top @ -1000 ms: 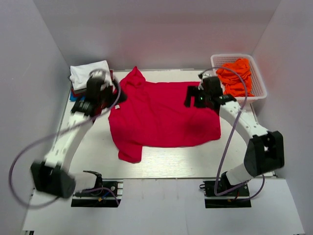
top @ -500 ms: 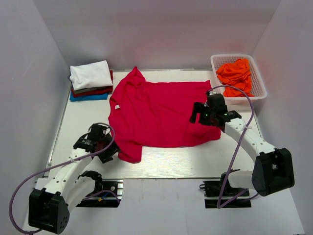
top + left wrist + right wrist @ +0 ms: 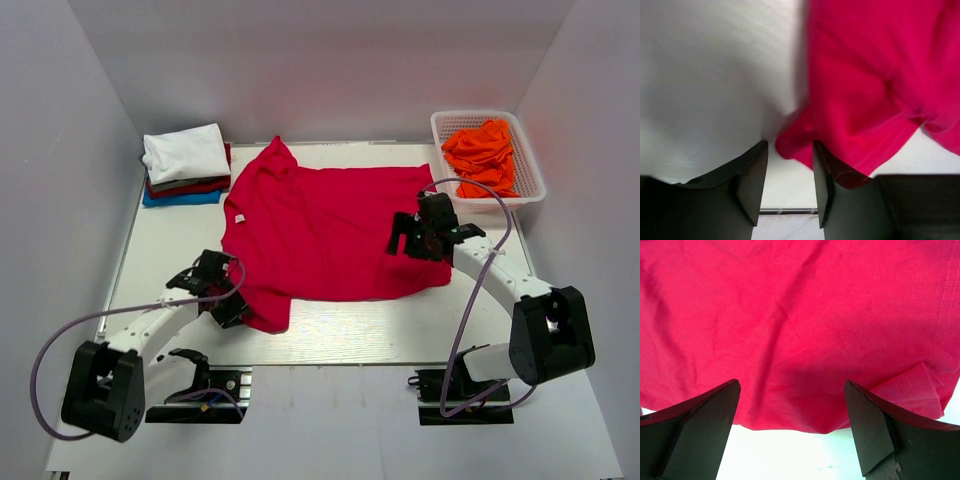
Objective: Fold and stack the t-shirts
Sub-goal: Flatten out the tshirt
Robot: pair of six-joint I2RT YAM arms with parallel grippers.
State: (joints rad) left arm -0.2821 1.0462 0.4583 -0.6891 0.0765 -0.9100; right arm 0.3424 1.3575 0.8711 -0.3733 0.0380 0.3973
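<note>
A crimson-red t-shirt [image 3: 330, 225] lies spread flat in the middle of the table, neck to the left. My left gripper [image 3: 232, 305] sits low at its near-left sleeve. In the left wrist view the jaws [image 3: 789, 145] stand narrowly apart, still open. The sleeve's tip [image 3: 792, 147] pokes between the fingertips and more cloth lies beyond the right finger [image 3: 822, 190]. My right gripper [image 3: 405, 232] hovers over the shirt's right hem, wide open [image 3: 791, 385], with only cloth [image 3: 800, 330] beneath it.
Folded shirts are stacked at the back left [image 3: 185, 165], white on top of dark red and blue. A white basket [image 3: 530, 180] at the back right holds orange shirts [image 3: 482, 150]. Bare table [image 3: 350, 325] runs along the near edge.
My left arm swung from beside the folded stack to the shirt's near-left sleeve, and its jaws narrowed. The right gripper shifted slightly nearer over the right hem, staying open.
</note>
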